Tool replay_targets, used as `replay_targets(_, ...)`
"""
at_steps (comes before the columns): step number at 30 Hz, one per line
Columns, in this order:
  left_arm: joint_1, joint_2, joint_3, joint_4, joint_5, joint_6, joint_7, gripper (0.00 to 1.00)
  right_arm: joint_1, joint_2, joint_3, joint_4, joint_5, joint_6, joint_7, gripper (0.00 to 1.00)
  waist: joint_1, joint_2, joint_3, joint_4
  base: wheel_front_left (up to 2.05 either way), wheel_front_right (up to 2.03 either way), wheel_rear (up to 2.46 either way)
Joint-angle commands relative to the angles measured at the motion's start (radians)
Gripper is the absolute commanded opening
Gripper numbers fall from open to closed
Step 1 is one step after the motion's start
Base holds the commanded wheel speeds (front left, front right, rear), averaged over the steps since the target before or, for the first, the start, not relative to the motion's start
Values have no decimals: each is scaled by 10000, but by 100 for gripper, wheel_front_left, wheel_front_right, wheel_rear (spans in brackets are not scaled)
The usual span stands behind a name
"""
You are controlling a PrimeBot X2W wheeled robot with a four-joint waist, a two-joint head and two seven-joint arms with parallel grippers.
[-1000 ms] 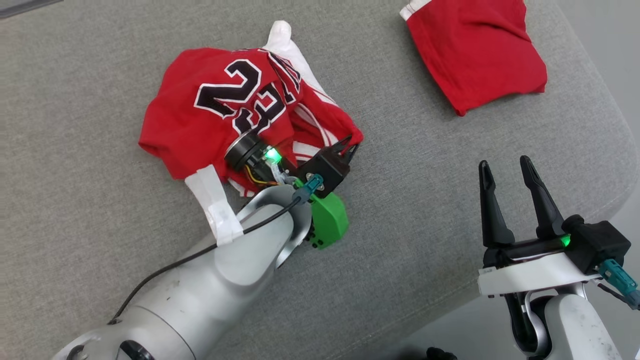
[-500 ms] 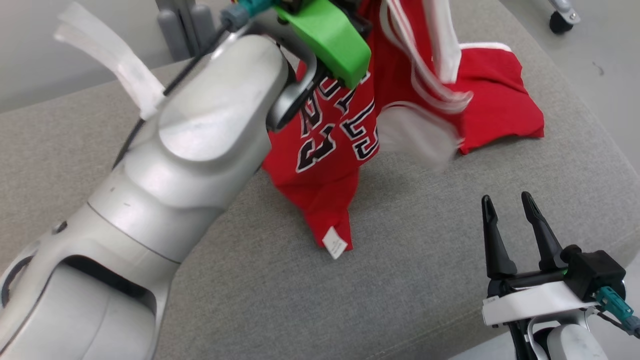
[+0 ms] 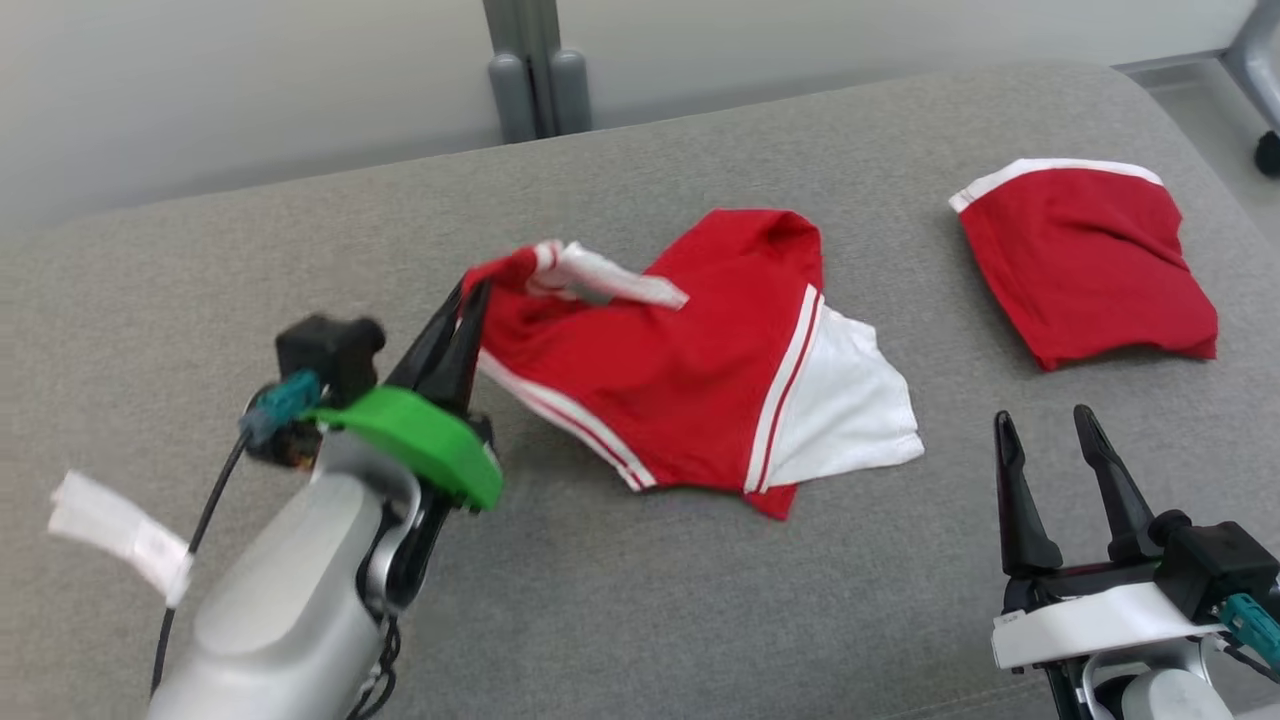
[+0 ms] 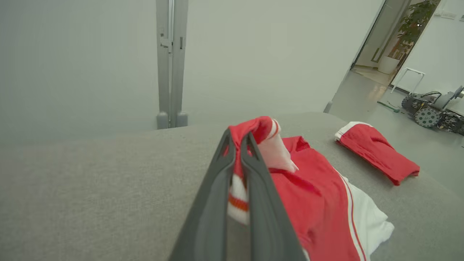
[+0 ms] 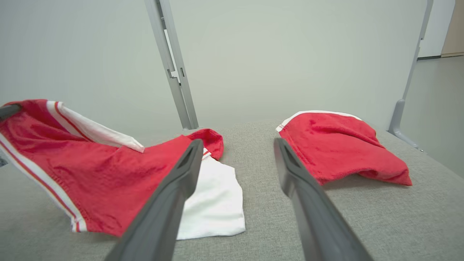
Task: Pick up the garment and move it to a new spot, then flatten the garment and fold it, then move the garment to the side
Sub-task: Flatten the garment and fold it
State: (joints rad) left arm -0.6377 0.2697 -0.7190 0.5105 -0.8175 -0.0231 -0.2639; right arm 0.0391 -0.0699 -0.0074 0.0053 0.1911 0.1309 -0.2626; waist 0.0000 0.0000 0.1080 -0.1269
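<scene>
The garment [image 3: 690,370] is a red jersey with white panels and stripes, lying rumpled in the middle of the grey cushion [image 3: 700,600]. My left gripper [image 3: 470,295] is shut on its left edge and holds that edge slightly lifted; the left wrist view has red and white cloth [image 4: 237,195] pinched between the fingers [image 4: 217,203]. The garment [image 5: 108,170] also fills the left half of the right wrist view. My right gripper [image 3: 1045,425] stands open at the lower right, apart from the garment, with nothing between its fingers [image 5: 170,203].
A second red cloth with a white hem [image 3: 1085,260] lies at the cushion's far right [image 5: 337,148]. A grey post [image 3: 530,65] stands behind the cushion against a pale wall. The cushion's right edge drops to the floor, where a small wheeled machine [image 4: 431,112] sits far off.
The left gripper has carried the garment up off the cushion and laid it down spread out, still gripping its edge. The head camera has shifted. The right gripper stays open.
</scene>
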Motion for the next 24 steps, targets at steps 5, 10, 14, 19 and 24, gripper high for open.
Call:
replay_targets(5,2004,615,1037,-483,229,388,-2,0,10,-54,-49,-42,-29,-3,-29,100,0,0,-21,665,0,0,0)
replay_targets(10,2634,1097,2199,-702,983,595,-2,0,33,-122,-22,-12,-11,-1,-29,100,0,0,-13,857,0,0,0)
replay_targets(14,2752,1192,2847,-612,1764,582,-1,0,7,-113,61,30,-31,-1,-29,100,0,0,-25,900,0,0,0)
replay_targets(19,2761,958,3486,-268,2511,917,-1,100,-64,-95,242,80,-27,-3,-29,100,0,0,-24,752,0,0,0)
replay_targets(24,3041,723,3731,-212,3320,1159,-1,100,59,-108,261,76,14,-1,-29,100,0,0,27,590,0,0,0)
